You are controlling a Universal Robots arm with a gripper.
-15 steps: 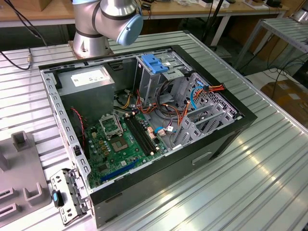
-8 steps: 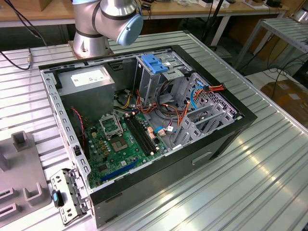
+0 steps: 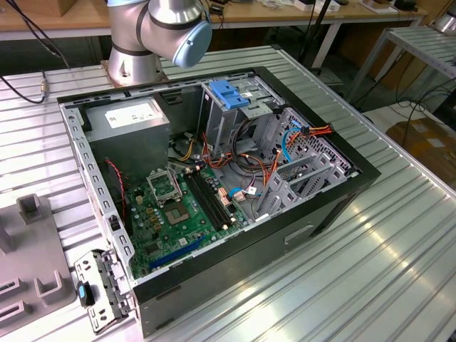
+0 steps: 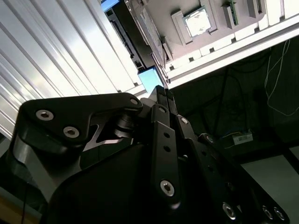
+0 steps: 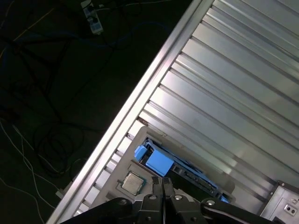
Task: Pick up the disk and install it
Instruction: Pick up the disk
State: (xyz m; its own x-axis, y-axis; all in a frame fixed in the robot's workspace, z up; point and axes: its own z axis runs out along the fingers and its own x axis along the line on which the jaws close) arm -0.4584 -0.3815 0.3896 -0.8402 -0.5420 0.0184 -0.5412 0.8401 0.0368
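Lying ahead: the disk (image 5: 155,161) is seated in a grey holder (image 5: 124,161) at the desk (image 5: 224,93) edge, just beyond the tips.
Fingers (image 5: 159,189): pressed together, nothing held.
Long axis: judged parallel to the desk's ribs.

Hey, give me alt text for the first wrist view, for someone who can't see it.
The robot's hand points, fingertips together, toward the disk, which lies with its blue rails in a grey holder on a ribbed metal table. A square processor chip sits beside the disk, and dark floor with loose cables lies beyond the table's edge.
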